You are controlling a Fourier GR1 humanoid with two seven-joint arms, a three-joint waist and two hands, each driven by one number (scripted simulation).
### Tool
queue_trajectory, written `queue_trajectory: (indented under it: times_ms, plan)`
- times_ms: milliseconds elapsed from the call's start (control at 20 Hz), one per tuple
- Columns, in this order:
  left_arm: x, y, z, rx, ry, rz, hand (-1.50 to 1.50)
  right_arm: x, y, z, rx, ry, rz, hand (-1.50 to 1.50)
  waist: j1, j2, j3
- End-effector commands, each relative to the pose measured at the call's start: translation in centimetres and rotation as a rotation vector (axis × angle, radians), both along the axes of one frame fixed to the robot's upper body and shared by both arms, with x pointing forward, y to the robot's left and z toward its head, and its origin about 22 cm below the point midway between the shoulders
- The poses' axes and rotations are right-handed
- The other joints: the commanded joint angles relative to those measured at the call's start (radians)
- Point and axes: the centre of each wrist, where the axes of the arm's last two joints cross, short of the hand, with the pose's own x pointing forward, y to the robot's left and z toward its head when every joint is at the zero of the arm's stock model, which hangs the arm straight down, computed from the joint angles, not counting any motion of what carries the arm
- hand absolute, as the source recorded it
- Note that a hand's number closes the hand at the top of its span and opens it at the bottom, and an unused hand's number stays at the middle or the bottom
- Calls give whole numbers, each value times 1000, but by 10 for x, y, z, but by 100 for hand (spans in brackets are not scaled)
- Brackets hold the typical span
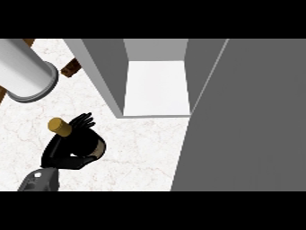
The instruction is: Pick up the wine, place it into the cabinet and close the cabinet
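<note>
Marble counter; left hand round wine, top pointing up-left.

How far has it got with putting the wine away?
Grasping looks unfinished: the left hand is open round the wine bottle, gold cap showing. Still on the counter: the bottle, not yet at the open cabinet. Left: grasp the bottle, set it inside, then shut the door.

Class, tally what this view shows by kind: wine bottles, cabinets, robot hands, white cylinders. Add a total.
Wine bottle: 1
Cabinet: 1
Left hand: 1
White cylinder: 1
Total: 4
</note>
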Motion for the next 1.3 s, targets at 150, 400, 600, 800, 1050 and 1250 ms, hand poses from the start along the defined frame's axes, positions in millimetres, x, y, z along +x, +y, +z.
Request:
queue_trajectory:
  times_ms: [150, 400, 600, 800, 1050, 1250]
  plan:
    - [-17, 3, -11, -57, -35, 1, 150, -35, -15, 16, 6, -96, -18, -150, 2, -2, 1]
    - [-4, 0, -2, 1, -122, 30, 150, -41, -14, 16, 42, -67, -15, -150, -1, -3, 0]
    - [-1, 1, 6, 23, -158, 20, 150, -38, -22, 25, 30, -94, -19, -150, 7, -3, 1]
    - [-10, -12, -7, 7, -152, 133, 150, -23, -17, 19, 40, -92, -45, -150, 10, 1, 0]
    - [-33, -34, -10, -21, -145, 92, 150, -26, -15, 12, 29, -85, -35, -150, 17, -3, 2]
    - [-34, -53, -2, -88, -138, 31, 150, -23, -19, 9, 40, -72, -48, -150, 17, -3, 3]
